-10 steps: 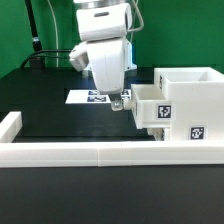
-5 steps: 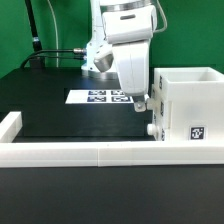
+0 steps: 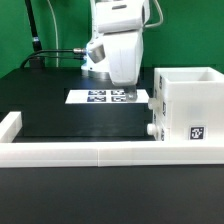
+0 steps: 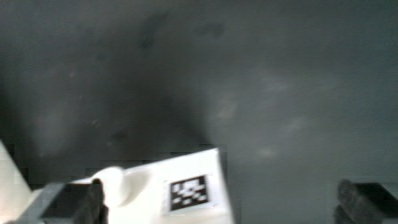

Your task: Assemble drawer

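Sitting beside tool point(image 3: 133, 97): drawer point(image 3: 185, 108).

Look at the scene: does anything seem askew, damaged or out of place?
Nothing stands out. The drawer stands upright against the rail, its trays pushed in with only knobs showing; the marker board lies flat, and the gripper hangs above the table in front of it.

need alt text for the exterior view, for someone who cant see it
A white robot arm's gripper hangs over a black table, just beside a white boxy drawer casing at the exterior view's right, with trays pushed in and knobs showing. A marker board lies behind; a low white rail edges the front.
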You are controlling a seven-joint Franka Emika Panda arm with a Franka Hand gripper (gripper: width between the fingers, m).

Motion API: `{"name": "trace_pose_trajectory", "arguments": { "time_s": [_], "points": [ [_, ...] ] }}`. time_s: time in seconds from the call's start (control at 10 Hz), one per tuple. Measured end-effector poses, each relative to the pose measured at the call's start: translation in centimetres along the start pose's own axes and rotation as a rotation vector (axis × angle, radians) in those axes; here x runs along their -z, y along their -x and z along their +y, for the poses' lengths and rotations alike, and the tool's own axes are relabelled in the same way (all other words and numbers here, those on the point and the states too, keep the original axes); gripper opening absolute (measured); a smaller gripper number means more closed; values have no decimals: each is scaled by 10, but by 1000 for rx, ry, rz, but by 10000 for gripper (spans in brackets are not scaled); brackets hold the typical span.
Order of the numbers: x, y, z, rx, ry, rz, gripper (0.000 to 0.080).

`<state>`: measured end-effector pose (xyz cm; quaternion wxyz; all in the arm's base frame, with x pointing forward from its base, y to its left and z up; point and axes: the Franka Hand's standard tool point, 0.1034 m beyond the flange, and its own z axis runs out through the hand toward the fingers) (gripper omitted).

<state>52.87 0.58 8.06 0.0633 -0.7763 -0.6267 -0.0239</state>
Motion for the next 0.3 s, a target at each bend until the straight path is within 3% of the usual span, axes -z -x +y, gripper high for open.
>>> {"name": "trace_pose_trajectory", "arguments": {
  "time_s": [0.1, 0.3],
  "points": [
    [2, 2, -8, -10, 21, -5, 648],
    [0, 2, -7, -12, 14, -3, 648]
  ]
}}
